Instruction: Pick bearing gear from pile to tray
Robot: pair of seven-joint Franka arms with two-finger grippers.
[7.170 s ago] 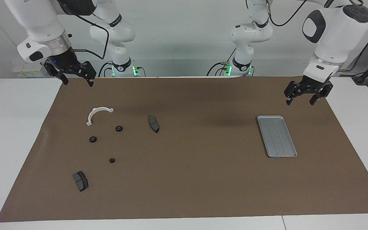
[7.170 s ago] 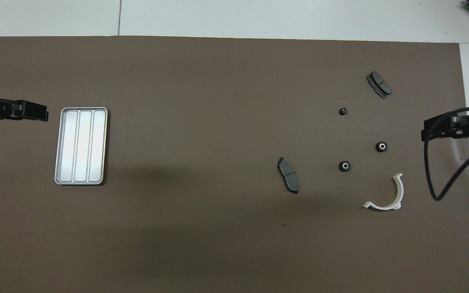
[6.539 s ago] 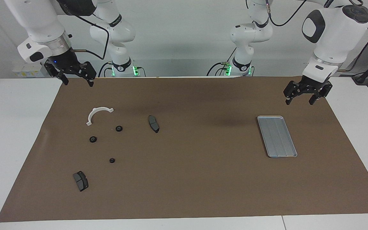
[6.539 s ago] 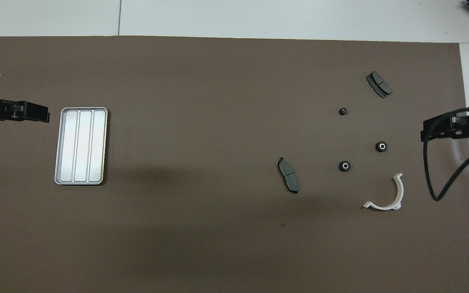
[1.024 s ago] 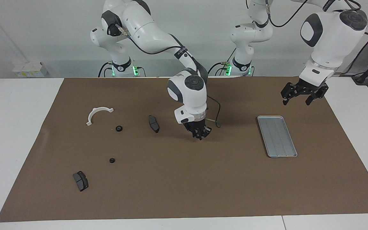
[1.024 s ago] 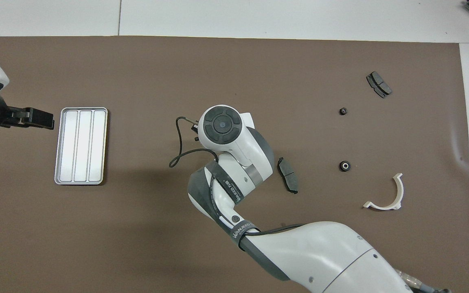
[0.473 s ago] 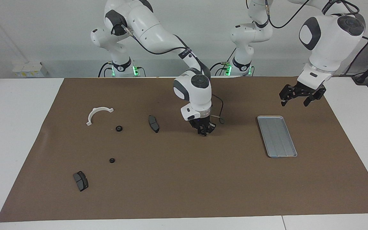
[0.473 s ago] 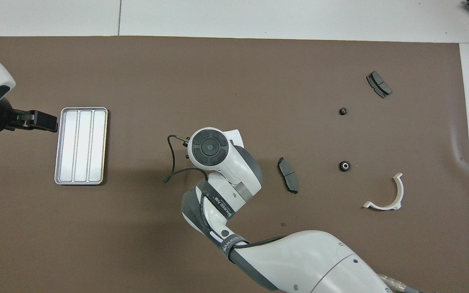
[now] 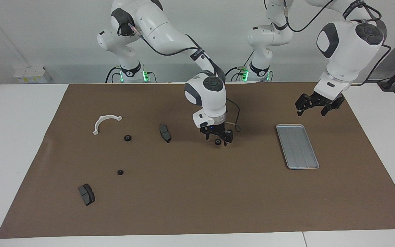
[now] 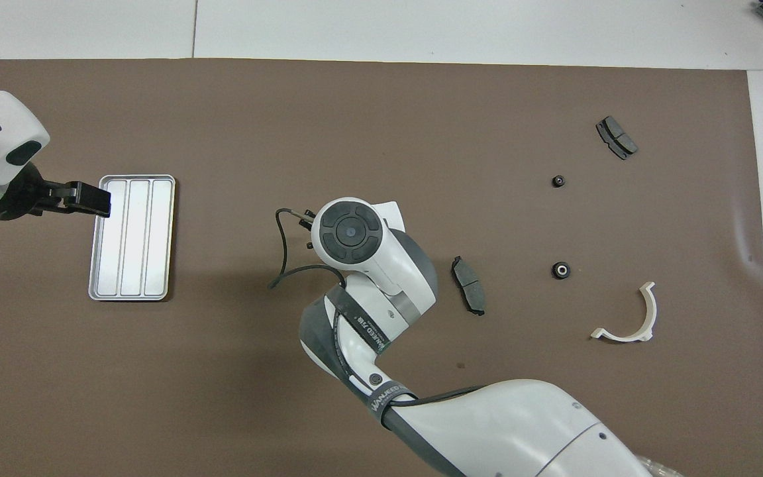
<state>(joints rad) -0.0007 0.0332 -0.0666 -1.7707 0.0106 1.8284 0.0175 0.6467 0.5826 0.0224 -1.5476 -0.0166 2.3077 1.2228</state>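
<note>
The bearing gear (image 9: 218, 142) in play is a tiny black wheel that sits between the spread fingertips of the right hand (image 9: 218, 138). It is out in the middle of the brown mat (image 9: 197, 199), between a dark brake pad (image 9: 165, 132) and the tray (image 9: 297, 146), and well apart from the tray. The right hand's fingers stand wide on either side of it and do not pinch it.

I judge the gear to be light, rigid and hard, with no risk of crushing. It is round and smooth enough to roll or squirt out of a careless pinch. The sound hold is probably across its rim, with the fingertips straddling it from above and closing square on its widest part.

The left hand (image 9: 312, 109) hangs with wide fingers over the mat at the tray's edge and is moving in toward the middle of the mat.

Two more gears (image 9: 128, 138) (image 9: 120, 172) lie with the pile toward the right arm's end of the tabletop.

Several things are hard to read. Whether the gear rests flat on the mat or sits on edge cannot be told. From overhead, the right arm's wrist housing (image 10: 348, 233) hides both its hand and the gear. The gear's teeth and bore are too small to make out.
</note>
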